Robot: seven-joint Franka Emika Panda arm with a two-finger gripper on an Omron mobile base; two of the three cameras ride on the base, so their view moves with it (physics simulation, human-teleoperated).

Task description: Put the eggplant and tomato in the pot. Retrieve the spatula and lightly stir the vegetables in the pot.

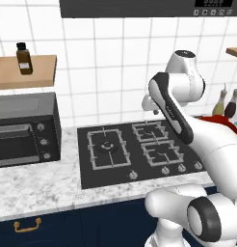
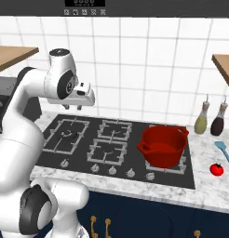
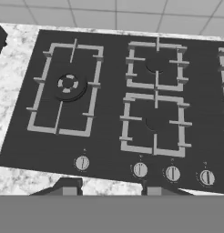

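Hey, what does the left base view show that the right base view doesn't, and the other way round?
Left base view alone: a brown bottle on the wooden shelf. Right base view alone: the whole red pot on the cooktop's right burner, the tomato and the blue spatula on the counter. Both share the cooktop, two oil bottles and the arm.

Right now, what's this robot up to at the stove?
Nothing is being handled at the moment. The gripper hangs above the stove's left burners with its fingers apart and nothing between them. The red pot sits on the right burner and looks empty. The tomato and the blue spatula lie on the counter to the pot's right, beside two bottles.
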